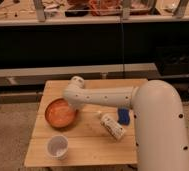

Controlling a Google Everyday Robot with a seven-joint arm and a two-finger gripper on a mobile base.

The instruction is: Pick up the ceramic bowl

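The gripper is concealed beneath the arm (103, 97) wrist, which also covers the ceramic bowl (57, 114) at its right rim. The arm runs off the bottom edge. Label on the bottle (113, 126) is illegible.

Light wooden table (88, 150) carries orange-brown ceramic bowl (59, 113), small white cup (57, 146), toppled white bottle (113, 126), blue object (123, 116); gripper (71, 103) over bowl.
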